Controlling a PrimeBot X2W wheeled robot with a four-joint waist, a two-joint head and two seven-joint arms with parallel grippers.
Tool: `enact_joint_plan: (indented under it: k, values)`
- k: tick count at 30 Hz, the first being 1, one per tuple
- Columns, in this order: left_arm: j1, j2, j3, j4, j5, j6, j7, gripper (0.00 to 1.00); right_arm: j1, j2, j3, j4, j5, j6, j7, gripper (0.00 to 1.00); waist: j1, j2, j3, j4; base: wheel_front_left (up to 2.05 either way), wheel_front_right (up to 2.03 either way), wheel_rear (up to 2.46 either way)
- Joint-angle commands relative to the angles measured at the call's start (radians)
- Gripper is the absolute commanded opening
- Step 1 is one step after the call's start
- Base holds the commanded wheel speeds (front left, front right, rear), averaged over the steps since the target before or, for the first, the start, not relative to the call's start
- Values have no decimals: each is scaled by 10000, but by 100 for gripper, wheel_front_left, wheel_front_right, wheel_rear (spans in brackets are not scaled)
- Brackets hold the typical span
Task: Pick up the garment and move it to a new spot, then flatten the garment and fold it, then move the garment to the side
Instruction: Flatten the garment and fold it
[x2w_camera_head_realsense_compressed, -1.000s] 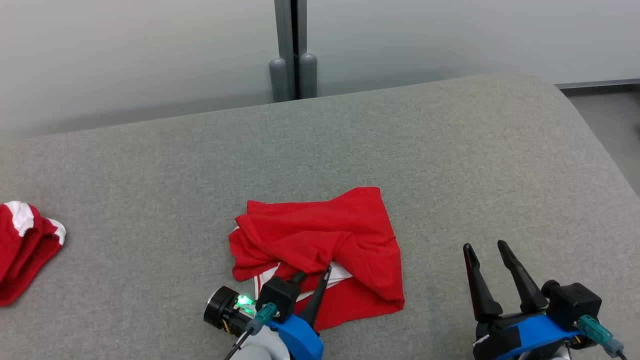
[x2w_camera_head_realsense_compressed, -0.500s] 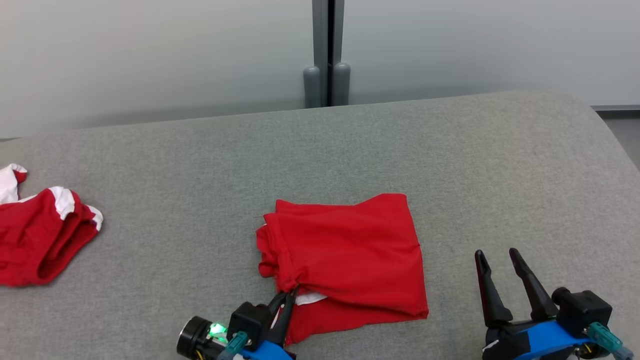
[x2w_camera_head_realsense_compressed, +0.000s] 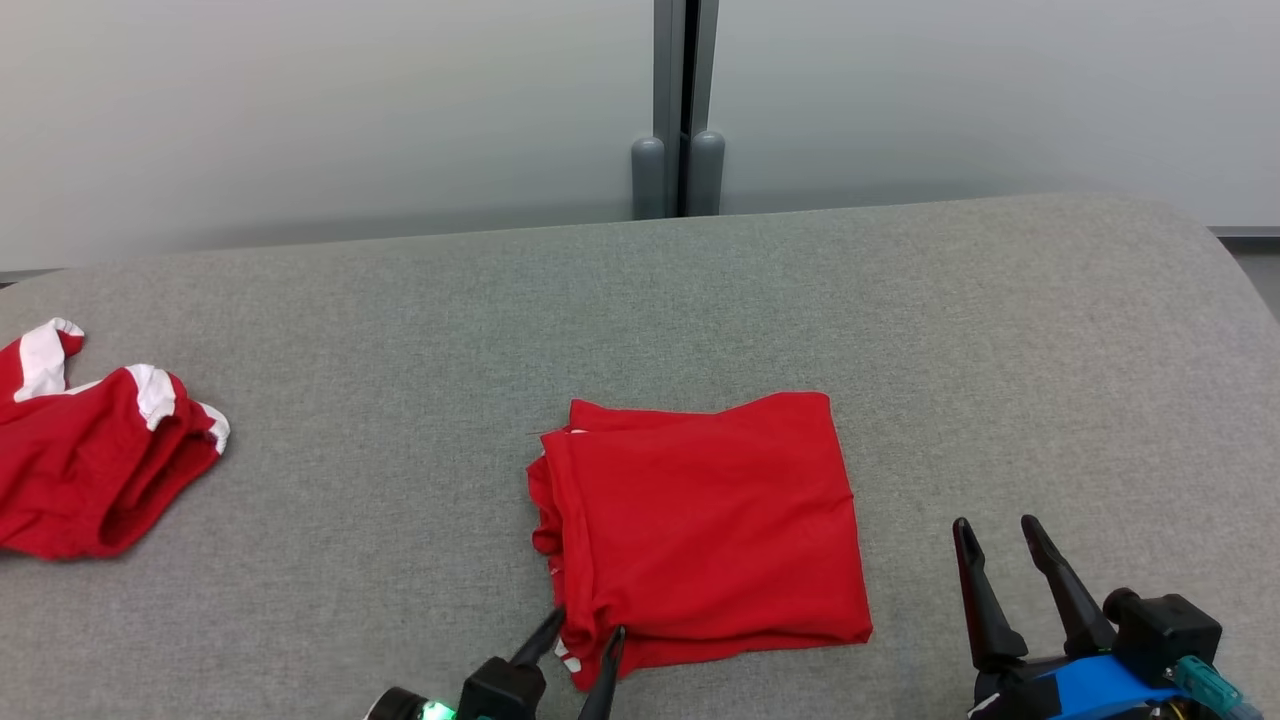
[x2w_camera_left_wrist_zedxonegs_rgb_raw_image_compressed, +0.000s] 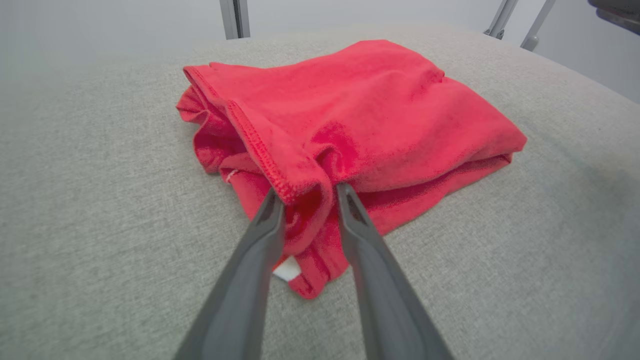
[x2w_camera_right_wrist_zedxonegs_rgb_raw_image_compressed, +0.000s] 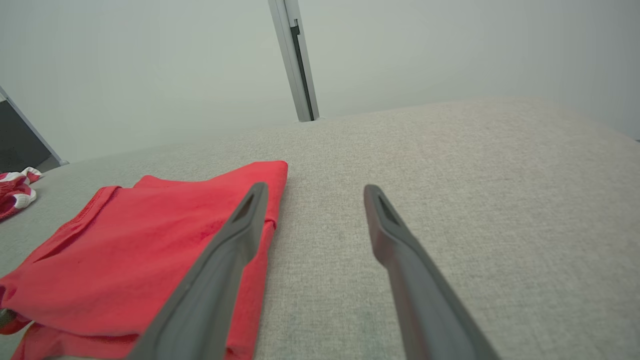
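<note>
The red garment lies folded into a rough square on the grey cushion; it also shows as the red garment in the left wrist view and the red garment in the right wrist view. My left gripper sits at the garment's near left corner. Its fingers stand apart, with a bunched fold of the hem lying loosely between them. My right gripper hovers open and empty to the right of the garment, just off its right edge.
A second red garment with white trim lies crumpled at the far left of the cushion. A grey post rises behind the cushion's back edge. The cushion's right edge curves down near my right arm.
The camera has shifted, sliding the scene right. My left gripper pulled the top layer toward me, smoothing the garment into a square, then its fingers parted. The right gripper stayed open.
</note>
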Motion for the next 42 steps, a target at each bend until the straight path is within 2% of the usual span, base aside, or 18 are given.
enact_joint_plan:
  k: [1,7,15,21,33,42]
  values:
    - [-63,39,146,-133,7,121,-142,100,-38,-54,-34,37,-11,2,-47,100,0,-1,-38,-30,0,0,0]
    - [17,276,986,-1054,28,613,-368,100,71,-55,-181,-6,-44,2,-47,100,0,-1,-62,8,0,0,0]
    - [433,486,3043,-2695,460,1412,-375,100,-42,-24,-266,-187,-79,2,-47,100,0,-1,-46,99,0,0,0]
    - [816,470,4300,-3150,934,1710,-378,100,-132,-42,-316,-290,-146,2,-47,100,0,-1,-111,161,0,0,0]
    - [1072,465,5659,-2794,1097,712,-379,100,-41,-16,-386,-254,-241,2,-47,100,0,-1,-315,311,0,0,0]
    - [1239,366,6013,-2101,1226,314,-380,100,57,-65,-322,-71,-439,2,-48,100,0,-1,-584,337,0,0,0]
